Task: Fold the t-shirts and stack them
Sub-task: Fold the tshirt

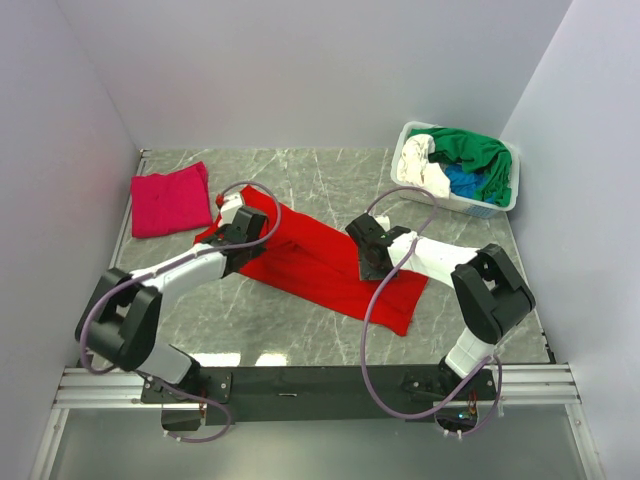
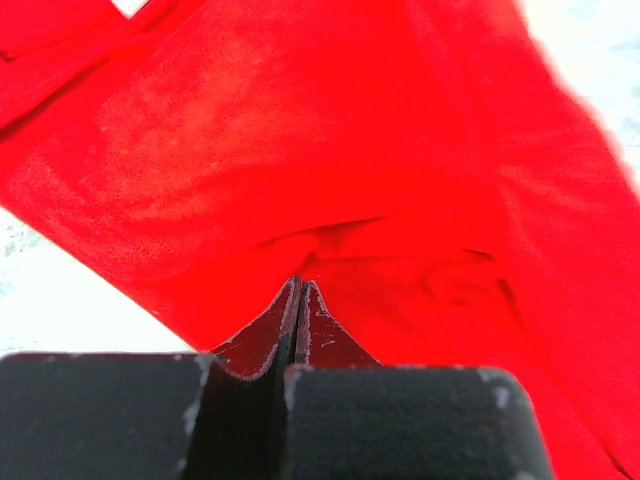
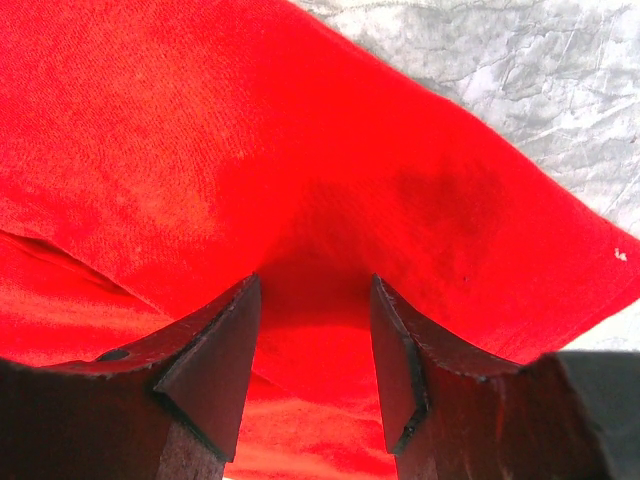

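A bright red t-shirt [image 1: 320, 262] lies in a long diagonal band across the middle of the table. My left gripper [image 1: 230, 215] is at its far left end. In the left wrist view the gripper [image 2: 298, 287] is shut, its tips in a bunched crease of the red cloth [image 2: 300, 130]. My right gripper [image 1: 371, 266] is over the shirt's right half. In the right wrist view it [image 3: 315, 295] is open, with the red cloth [image 3: 250, 130] between and below the fingers. A folded magenta-pink t-shirt [image 1: 170, 200] lies at the far left.
A white plastic basket [image 1: 478, 207] at the far right holds green [image 1: 478, 152], white [image 1: 420, 165] and blue [image 1: 463, 182] shirts. Grey walls close in the marble table [image 1: 300, 170] on three sides. The arms' mounting rail [image 1: 300, 380] runs along the near edge.
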`<state>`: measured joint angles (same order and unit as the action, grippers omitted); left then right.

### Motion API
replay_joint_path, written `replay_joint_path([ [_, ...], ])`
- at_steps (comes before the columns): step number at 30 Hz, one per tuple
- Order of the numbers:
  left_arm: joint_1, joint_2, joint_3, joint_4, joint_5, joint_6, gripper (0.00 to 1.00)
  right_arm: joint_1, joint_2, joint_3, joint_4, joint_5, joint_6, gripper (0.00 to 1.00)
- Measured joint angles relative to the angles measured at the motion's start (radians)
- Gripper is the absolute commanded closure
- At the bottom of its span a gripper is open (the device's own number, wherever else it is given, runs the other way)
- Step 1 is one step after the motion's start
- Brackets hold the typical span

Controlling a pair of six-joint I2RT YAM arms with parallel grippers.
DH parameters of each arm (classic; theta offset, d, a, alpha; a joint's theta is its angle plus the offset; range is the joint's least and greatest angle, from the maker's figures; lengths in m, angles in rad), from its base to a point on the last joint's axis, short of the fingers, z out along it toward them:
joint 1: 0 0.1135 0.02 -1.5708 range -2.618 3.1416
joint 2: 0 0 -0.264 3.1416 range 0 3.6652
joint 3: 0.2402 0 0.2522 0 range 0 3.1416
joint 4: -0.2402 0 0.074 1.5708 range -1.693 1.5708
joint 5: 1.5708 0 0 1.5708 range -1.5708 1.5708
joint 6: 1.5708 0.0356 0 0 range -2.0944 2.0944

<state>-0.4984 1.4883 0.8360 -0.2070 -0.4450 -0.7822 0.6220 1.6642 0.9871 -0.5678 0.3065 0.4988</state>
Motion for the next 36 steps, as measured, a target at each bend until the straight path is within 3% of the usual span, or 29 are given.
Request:
replay_joint_path([
  [10,-0.028,-0.054,0.0,-0.031,0.055,-0.004,0.99,0.0,-0.012,-0.015,0.0,0.004,0.002,0.45],
  [13,-0.039,-0.052,-0.002,-0.05,0.045,-0.008,0.83,0.0,-0.019,-0.016,0.0,0.004,0.002,0.45],
  [14,-0.041,-0.049,-0.002,-0.054,0.04,-0.008,0.67,0.0,-0.021,-0.017,0.0,0.004,0.002,0.45],
  [17,-0.043,-0.035,-0.002,-0.053,0.023,-0.014,0.44,0.0,-0.028,-0.025,0.0,0.004,0.002,0.45],
  [19,-0.043,-0.023,-0.002,-0.052,0.006,-0.019,0.41,0.0,-0.031,-0.029,-0.002,0.006,0.003,0.45],
  [36,-0.043,0.153,0.035,-0.013,-0.07,0.027,0.55,0.0,-0.032,-0.031,-0.001,0.007,0.005,0.45],
])
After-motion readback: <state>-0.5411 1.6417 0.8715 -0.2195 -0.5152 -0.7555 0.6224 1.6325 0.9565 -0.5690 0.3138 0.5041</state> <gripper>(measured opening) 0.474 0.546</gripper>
